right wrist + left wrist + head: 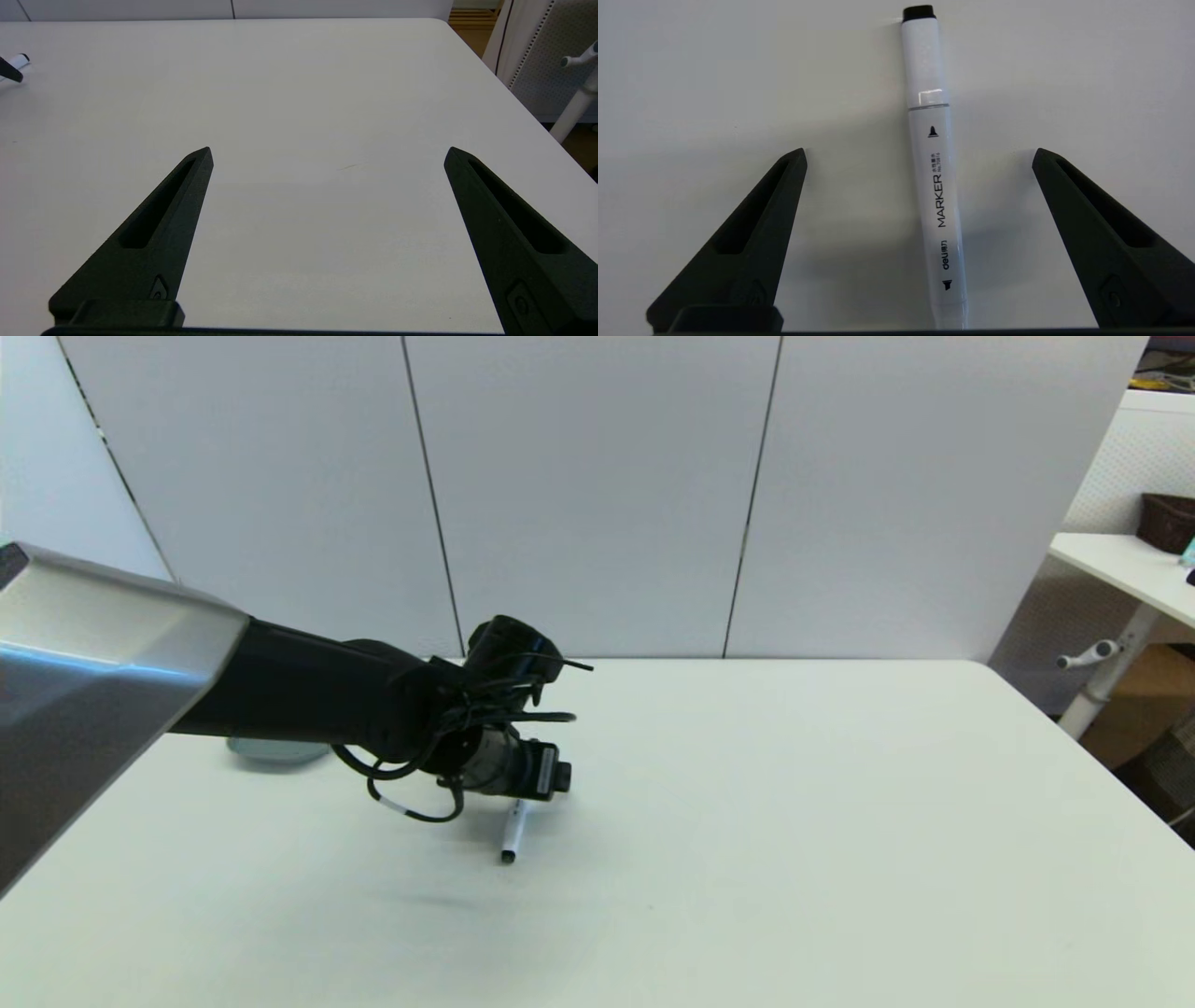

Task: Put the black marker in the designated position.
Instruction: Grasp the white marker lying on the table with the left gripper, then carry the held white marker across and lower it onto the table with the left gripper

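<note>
The black marker (pixel 511 833), a slim white barrel with black end caps, lies flat on the white table (pixel 794 821). In the left wrist view the marker (pixel 931 163) runs lengthwise between my two fingers, printed "MARKER". My left gripper (pixel 920 150) is open just above the table and straddles the barrel, with a wide gap on each side and no contact. In the head view my left wrist (pixel 509 767) hangs right over the marker and hides its far end. My right gripper (pixel 327 149) is open over bare table near the right side, holding nothing.
A pale grey-blue dish (pixel 275 752) sits at the back left, mostly hidden behind my left arm. The right wrist view shows the marker's end (pixel 17 59) far off. Wall panels stand behind the table; another table's leg (pixel 577 100) is off the right edge.
</note>
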